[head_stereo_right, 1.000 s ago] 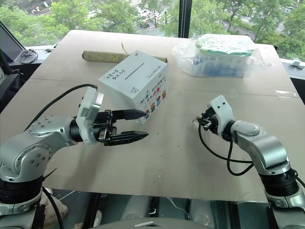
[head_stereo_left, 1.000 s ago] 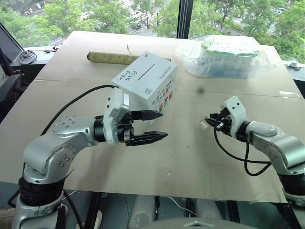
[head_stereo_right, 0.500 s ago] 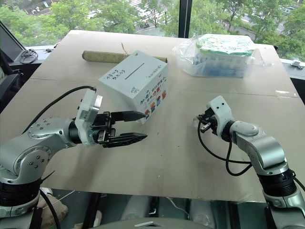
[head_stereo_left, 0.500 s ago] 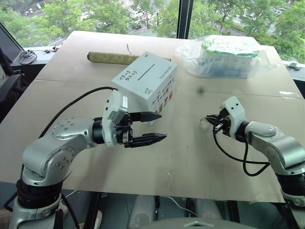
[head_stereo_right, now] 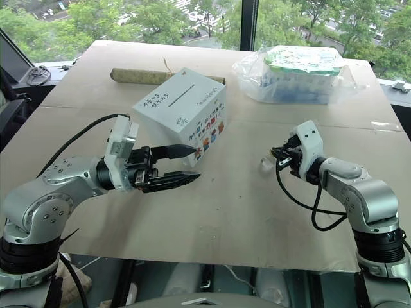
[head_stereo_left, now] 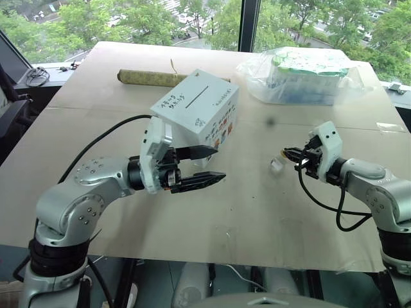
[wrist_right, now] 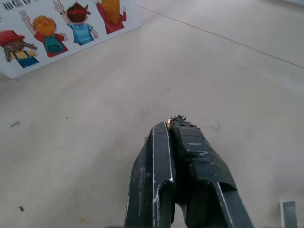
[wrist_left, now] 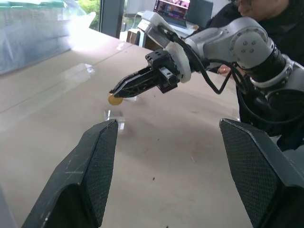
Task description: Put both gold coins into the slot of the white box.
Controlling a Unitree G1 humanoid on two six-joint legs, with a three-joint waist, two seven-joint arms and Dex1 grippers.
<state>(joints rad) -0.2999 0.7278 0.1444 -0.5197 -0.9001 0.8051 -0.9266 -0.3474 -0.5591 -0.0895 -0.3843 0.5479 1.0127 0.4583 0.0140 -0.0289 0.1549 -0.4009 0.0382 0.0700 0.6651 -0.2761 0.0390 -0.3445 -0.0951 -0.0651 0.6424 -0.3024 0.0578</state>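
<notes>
1. Coin [wrist_left: 114, 99]: a small, flat, shiny gold disc, now pinched edge-on at the very tips of the right gripper [wrist_left: 118, 92]. A second ago those fingers were a little apart and low over the table; they have since closed fully on the coin and come up off the surface. A glint of gold also shows between the tips in the right wrist view.
2. For the task, I judge the first pick done; the carry to the box [head_stereo_left: 196, 109] comes next. I can see one coin; I cannot find the other.
3. Box: white cardboard, cube-like, standing well to the left of the right gripper. Its top face is plain white with black handwriting and a thin, straight dark slot [head_stereo_left: 197, 97]. The near side has a row of bright cartoon children.
4. Left gripper [head_stereo_left: 209, 163]: its two black, tapered, fine-textured fingers are spread wide and hold nothing. It hangs level just in front of the box and has shifted slightly.
5. Table [head_stereo_left: 244, 212]: matt, pale beige board with a few dark specks. A small clear plastic block [head_stereo_left: 277, 165] lies on it just beside the right gripper.
6. Bag [head_stereo_left: 302, 77]: crinkly clear plastic with green-white contents, at the far right; a brown roll [head_stereo_left: 144, 77] lies behind the box.
</notes>
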